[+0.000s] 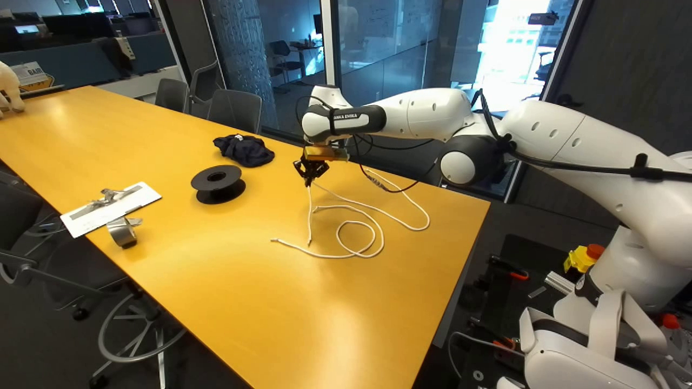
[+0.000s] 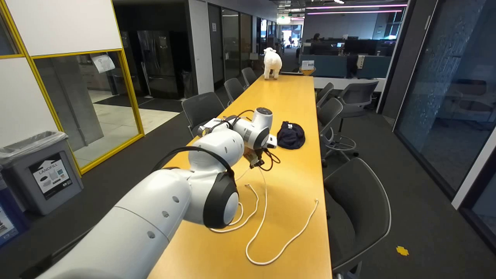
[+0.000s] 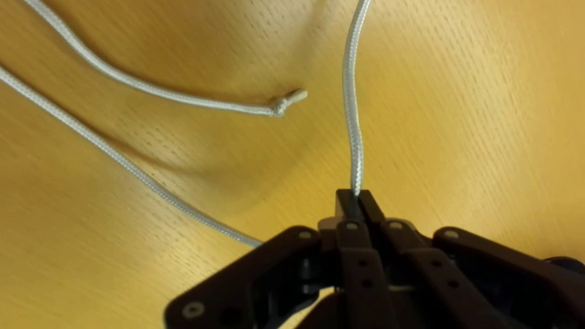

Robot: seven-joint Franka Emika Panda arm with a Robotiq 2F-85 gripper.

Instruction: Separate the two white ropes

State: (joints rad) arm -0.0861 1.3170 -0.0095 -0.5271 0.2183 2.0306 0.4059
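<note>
While one rope (image 2: pixel 262 264) ends near the edge (image 2: pixel 326 232), another (image 1: pixel 354 254) has room.

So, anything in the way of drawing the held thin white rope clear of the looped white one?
Nothing visible. The black fingers pinch the thin white rope directly; no crossing with the looped white rope shows. The latter's knotted end lies beside it, apart, in the wrist view.

In an exterior view we look along a yellow wood tabletop (image 2: pixel 285 93), dark chairs (image 2: pixel 360 207) lining both long edges, grey carpet (image 2: pixel 418 178) around. Yellow-framed glass (image 2: pixel 83 112) stands beyond one long edge; past the far short edge, pink strip lights (image 2: pixel 356 6) glow above blue-grey partitions (image 2: pixel 329 66).
</note>
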